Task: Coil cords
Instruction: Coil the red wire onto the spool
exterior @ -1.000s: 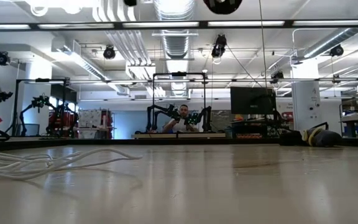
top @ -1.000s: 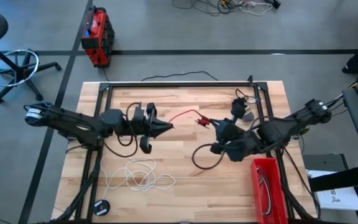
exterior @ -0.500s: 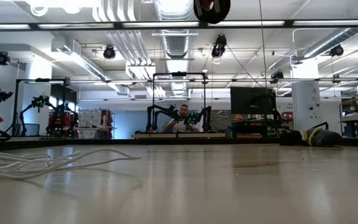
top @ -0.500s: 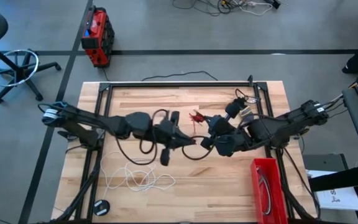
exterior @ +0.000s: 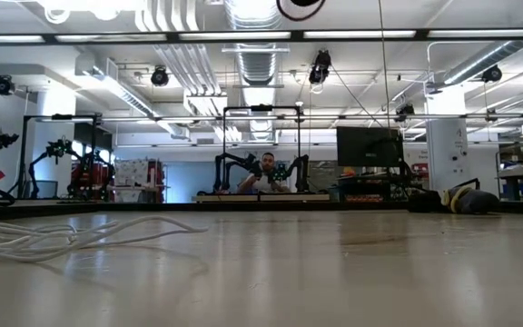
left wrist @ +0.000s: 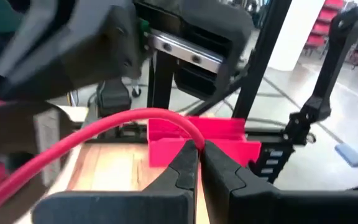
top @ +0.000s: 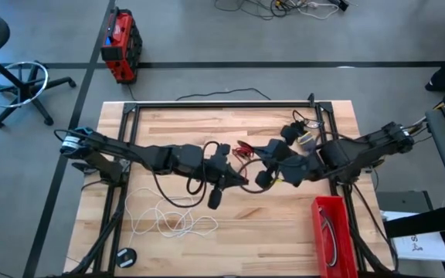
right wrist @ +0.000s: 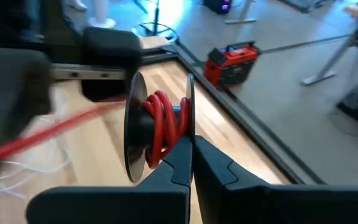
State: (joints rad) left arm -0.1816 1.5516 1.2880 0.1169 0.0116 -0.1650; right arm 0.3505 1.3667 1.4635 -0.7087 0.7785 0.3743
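Only the right wrist view shows the red cord (right wrist: 161,124) wound on a spool (right wrist: 135,127), the right pincer (right wrist: 190,151) pinching it; the left wrist view shows the left pincer (left wrist: 199,163) pressed together on that cord. From above, both meet mid-worktop (top: 230,127), the white cord (top: 168,220) at 7 o'clock, the bin (top: 332,232) at 4 o'clock holding something hard to make out.
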